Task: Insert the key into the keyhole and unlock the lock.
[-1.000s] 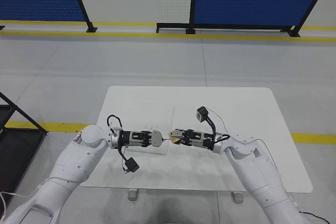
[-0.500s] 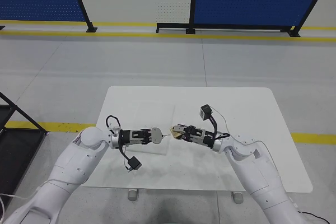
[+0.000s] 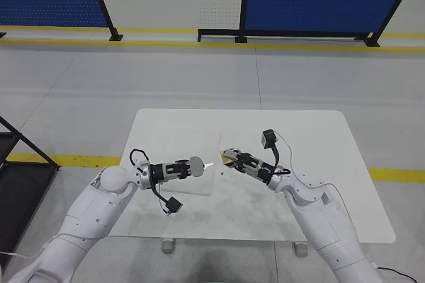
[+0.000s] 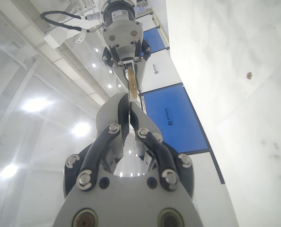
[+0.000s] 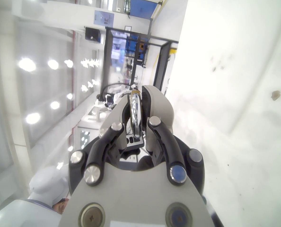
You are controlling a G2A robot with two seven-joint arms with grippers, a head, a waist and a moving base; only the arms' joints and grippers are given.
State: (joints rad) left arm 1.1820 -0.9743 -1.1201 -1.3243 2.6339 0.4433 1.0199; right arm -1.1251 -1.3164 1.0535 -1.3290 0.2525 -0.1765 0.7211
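1. Since a second ago, both arms have carried their meeting point farther from the robot, and the right arm has angled more.
2. Now the left pincer (image 4: 128, 104) pinches the key (image 3: 208, 165). The right pincer (image 5: 137, 98) clamps the brass padlock (image 4: 132, 85). Both are held above the worktop (image 3: 304, 141).
3. Key tip sits a clear gap away from the padlock's base; it has not entered.
4. Judgement: line the blade up with the keyhole, push straight in, and twist only once seated.

Both arms bend inward at the elbows, forearms nearly in line, grippers facing almost tip to tip. The left gripper (image 3: 197, 165) is clamped on a key (image 3: 210, 165); the right gripper (image 3: 226, 157) pinches a lock (image 4: 131, 84).
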